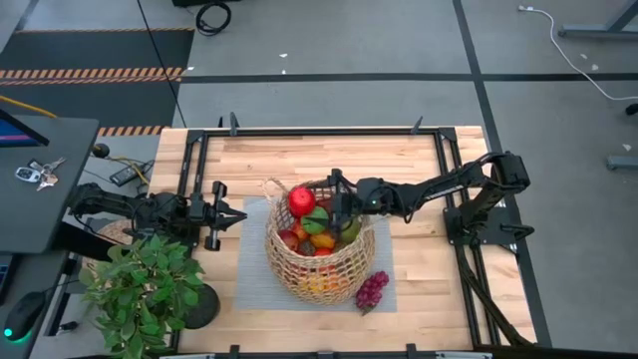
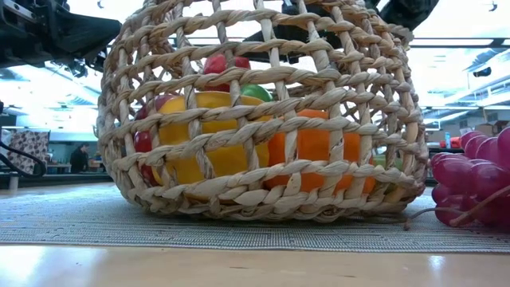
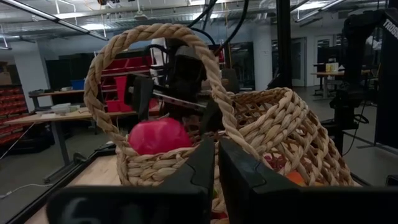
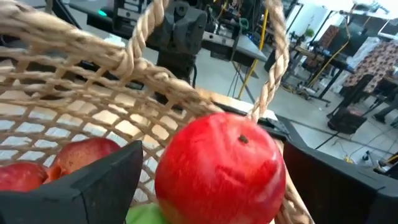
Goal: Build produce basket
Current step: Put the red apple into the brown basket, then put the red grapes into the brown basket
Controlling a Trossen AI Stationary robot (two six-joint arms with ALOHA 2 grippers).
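The tan wicker basket (image 1: 317,249) stands on a grey mat in the middle of the table, holding several toy fruits. A red apple (image 1: 302,200) lies on top of the pile, against the basket's left rim under a loop handle (image 3: 155,34). My right gripper (image 4: 214,158) reaches in level from the table's right. It is open, one finger on each side of the apple, with a narrow gap showing at both. My left gripper (image 1: 234,214) waits shut just left of the basket. Purple grapes (image 1: 371,291) lie on the mat by the basket's near right side.
A potted green plant (image 1: 150,289) stands at the table's near left corner. The grey mat (image 1: 254,274) has bare room left of the basket. Black frame rails (image 1: 319,131) run along the table's edges.
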